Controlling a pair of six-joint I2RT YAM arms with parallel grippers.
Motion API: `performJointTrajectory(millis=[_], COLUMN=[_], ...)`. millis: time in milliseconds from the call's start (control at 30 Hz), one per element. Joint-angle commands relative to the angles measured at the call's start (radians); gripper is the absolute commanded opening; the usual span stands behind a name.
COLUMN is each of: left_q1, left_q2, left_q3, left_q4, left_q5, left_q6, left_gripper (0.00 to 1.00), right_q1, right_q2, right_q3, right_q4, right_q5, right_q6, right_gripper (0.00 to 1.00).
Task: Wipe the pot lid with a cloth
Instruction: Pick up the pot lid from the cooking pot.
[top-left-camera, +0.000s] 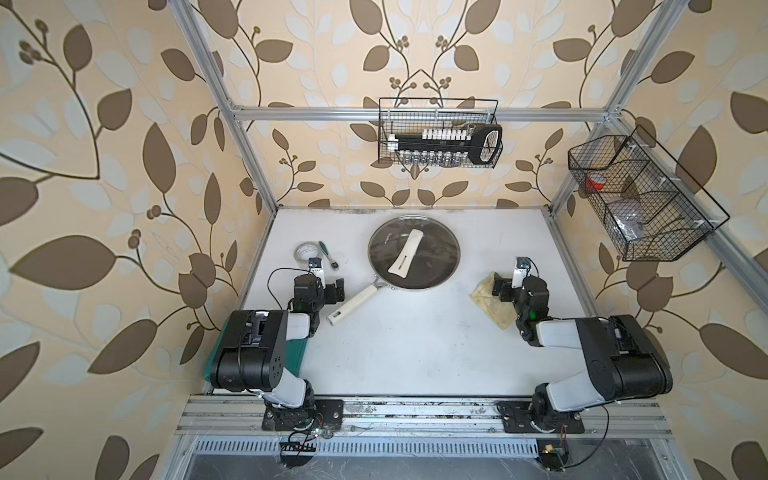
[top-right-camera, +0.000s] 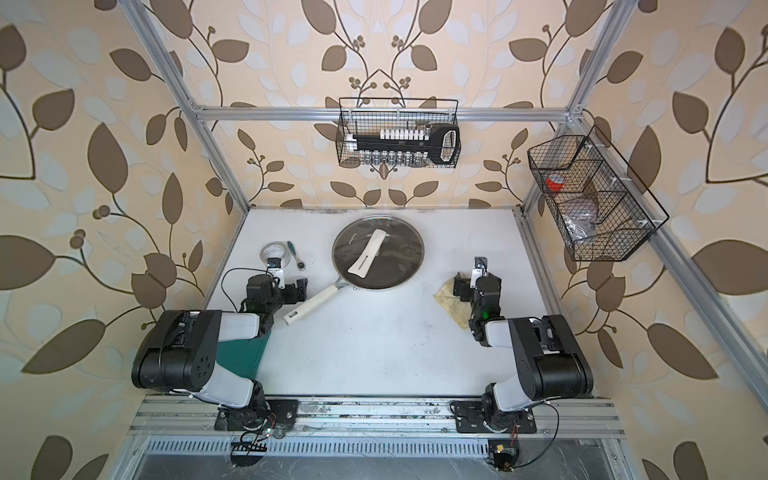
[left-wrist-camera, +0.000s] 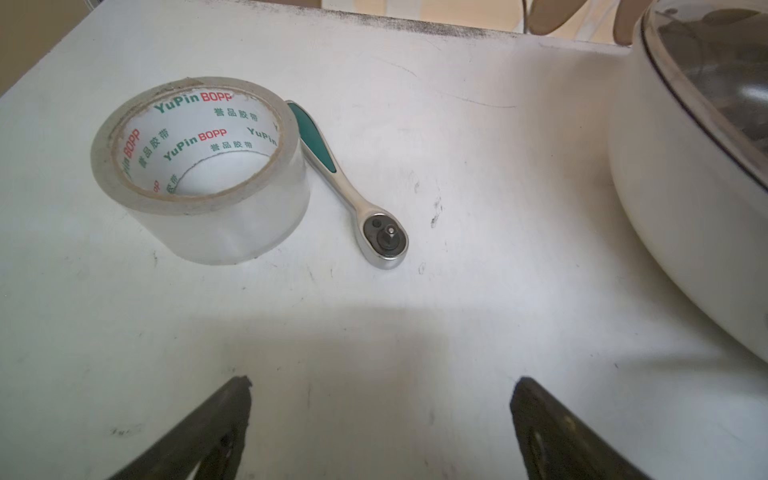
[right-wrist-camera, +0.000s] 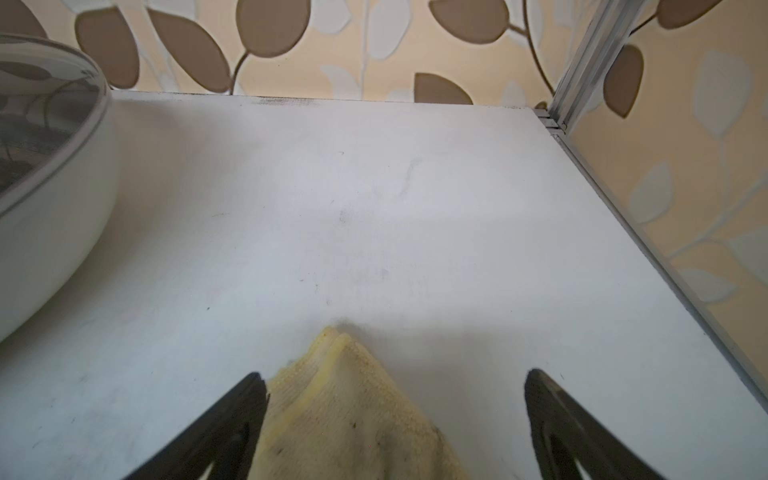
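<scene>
The right claw (top-left-camera: 500, 288) hangs over the cloth (top-left-camera: 489, 305) with its jaws wide apart and nothing clamped between them. In the right wrist view, a folded corner of the cloth (right-wrist-camera: 345, 407) lies between the two dark fingers (right-wrist-camera: 237, 407), close against one and clear of the other. Whether the fingers touch the fabric cannot be told. The cloth lies flat on the white table (top-left-camera: 415, 353) near its right edge, about halfway from front to back, and shows faint grey stains.

The lid (top-left-camera: 434, 253) is clear glass with a metal rim and a cream bar handle. It sits on a pan (top-left-camera: 353, 305) near the middle of the table's back edge. The pan's long handle points toward the front left corner. Lid and cloth are apart, with bare table between them.

The left claw (top-left-camera: 336, 290) is also spread wide and empty, low over bare table just beside the pan's handle. A tape roll (left-wrist-camera: 199, 166) and a small ratchet (left-wrist-camera: 353, 195) lie side by side beyond it, toward the back left corner. A green case (top-left-camera: 299, 353) shows under the left arm at the left edge.

Judging from this, the task is at its very start and no wiping has begun. Everything remains to be done: closing on the cloth, lifting it, carrying it to the lid and rubbing the glass, perhaps with the left claw steadying the pan.
</scene>
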Motion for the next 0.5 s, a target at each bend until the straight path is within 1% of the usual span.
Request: performJointTrajectory(millis=[0, 267, 467], left_q1=[-0.010, -0.010, -0.010], left_q2=[-0.026, -0.024, -0.017], left_q3=[0.005, 0.004, 0.011], left_q4=[0.031, 0.036, 0.026], left_q5=[-0.014, -0.014, -0.016], left_q6=[0.009, 0.009, 0.008], left_gripper=[0.99, 0.99, 0.99], right_q1=[-0.004, -0.007, -0.026], right_q2=[-0.004, -0.003, 0.003], right_q3=[0.021, 0.020, 0.028], right_q4=[-0.016, -0.009, -0.017], right_q5=[-0.014, -0.017, -0.051], right_q6=[0.011, 0.012, 0.019], right_gripper=[0.96, 0.96, 0.96])
